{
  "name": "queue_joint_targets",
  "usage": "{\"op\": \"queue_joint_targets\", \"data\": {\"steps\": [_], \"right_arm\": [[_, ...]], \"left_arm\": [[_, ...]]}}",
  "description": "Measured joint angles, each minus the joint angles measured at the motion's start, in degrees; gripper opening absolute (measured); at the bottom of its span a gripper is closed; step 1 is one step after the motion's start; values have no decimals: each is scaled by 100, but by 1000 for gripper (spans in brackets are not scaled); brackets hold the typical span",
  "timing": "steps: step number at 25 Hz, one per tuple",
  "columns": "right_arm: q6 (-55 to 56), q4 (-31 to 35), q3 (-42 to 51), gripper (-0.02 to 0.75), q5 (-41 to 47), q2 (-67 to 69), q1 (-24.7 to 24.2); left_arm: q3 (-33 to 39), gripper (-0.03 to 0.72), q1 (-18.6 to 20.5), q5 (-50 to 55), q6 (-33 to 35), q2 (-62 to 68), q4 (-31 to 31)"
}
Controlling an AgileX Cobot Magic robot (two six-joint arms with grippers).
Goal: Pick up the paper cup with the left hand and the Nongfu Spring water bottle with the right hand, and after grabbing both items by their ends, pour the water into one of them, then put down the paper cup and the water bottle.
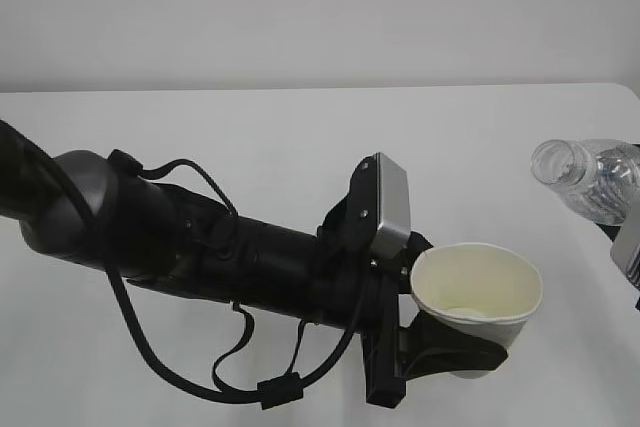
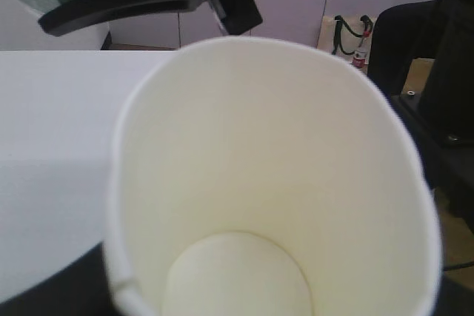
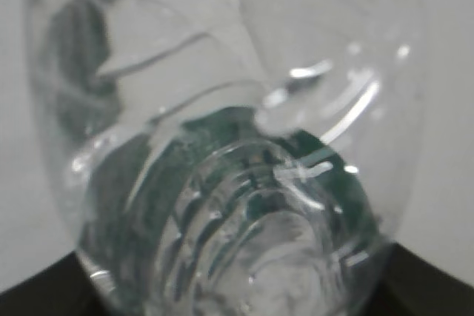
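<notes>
Since both items are already lifted, the scene reads as the moment just before pouring:

Paper cup: the paper cup (image 1: 476,292) is held upright above the table (image 1: 250,127), mouth up, so that liquid can be received; its cream inside (image 2: 274,183) looks dry and empty, though a thin film could not be told.

Left end effector: the left hand (image 1: 440,352) is clamped low on the cup, near its base, jaws part-open around the cup's width; the rim is thereby kept free for the pour.

Nongfu Spring water bottle: the Nongfu Spring water bottle (image 1: 590,175) is seen at the right edge of the exterior view, capless neck turned toward the cup, tilted well off upright, and apart from the cup. Through the right wrist view its ribbed clear wall and green label (image 3: 222,205) are seen from the base end.

Right end effector: the right hand (image 1: 628,252) is only partly in frame; it is judged closed on the bottle's bottom end, jaws moderately wide.

Water: no stream is visible between neck and cup; how much is inside cannot be told.

Step judged: alignment of neck over the cup's mouth is wanted next, with spillage onto the table as the risk.
</notes>
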Motion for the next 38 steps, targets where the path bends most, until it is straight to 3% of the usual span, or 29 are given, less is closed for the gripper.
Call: {"op": "queue_joint_targets", "data": {"steps": [15, 38], "right_arm": [[-981, 0, 0, 470, -143, 0, 0], [-1612, -85, 0, 469, -816, 0, 0]], "left_arm": [[0, 436, -55, 0, 0, 0, 27], [0, 435, -55, 0, 0, 0, -104]]}}
